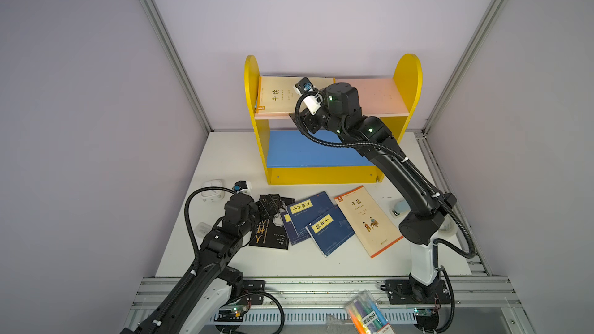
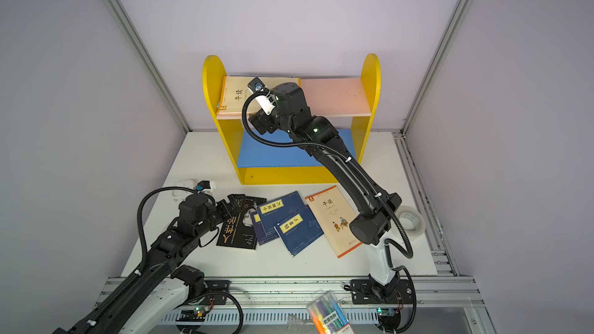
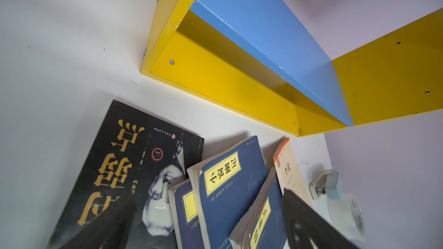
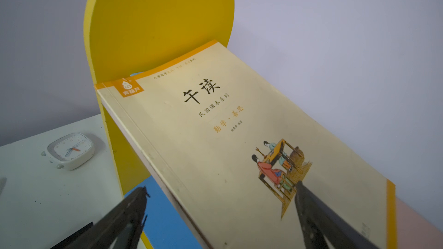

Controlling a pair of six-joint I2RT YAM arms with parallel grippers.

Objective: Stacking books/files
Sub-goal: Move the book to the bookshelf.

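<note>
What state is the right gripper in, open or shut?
Open. On the right gripper the fingers stand wide apart, one over the cream book, one past its edge.

Yellow shelf (image 1: 407, 75) rear; clock (image 4: 69, 150) L; stapler (image 3: 322, 183) by tape (image 3: 345, 214) R.

My left arm (image 1: 221, 242) and right arm (image 1: 398, 171) are mostly black, with chunky round joints. Each one has a white lower part (image 1: 424, 261). A bumpy black hose (image 1: 189, 220) loops along each arm. Small green lights (image 1: 370, 130) glow on the right arm's joints. A little black camera (image 1: 311, 103) sits by each wrist. The right gripper (image 4: 221, 188) has dark, flat fingers (image 4: 129, 211).
</note>
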